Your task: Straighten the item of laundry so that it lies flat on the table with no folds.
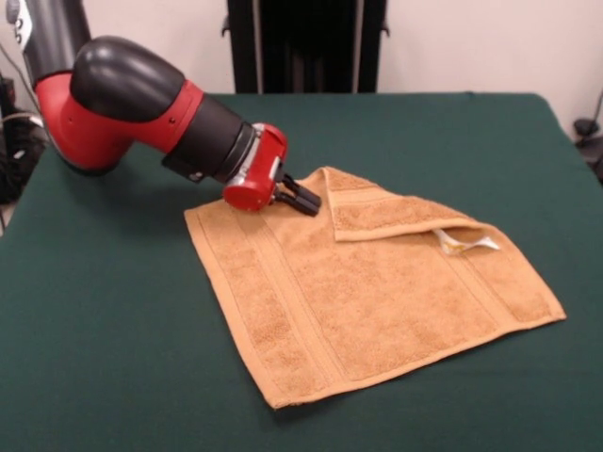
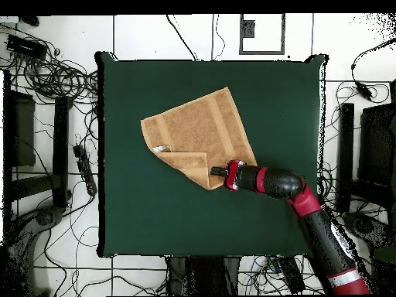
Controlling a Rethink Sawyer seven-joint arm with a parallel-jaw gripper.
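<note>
From the front, the gripper (image 1: 303,200) is hovering at the towel (image 1: 367,301)'s folded-over corner, fingers slightly parted, gripping nothing. From overhead, the towel is lying mid-table (image 2: 155,224), that corner doubled. Pinching both layers could drag everything.

A white wall (image 1: 471,47) stands behind the table (image 1: 94,377). A black stand (image 1: 301,47) is by the wall. The floor (image 2: 155,35) around the table has white tiles. Black cables (image 2: 54,73) lie beside the table.
</note>
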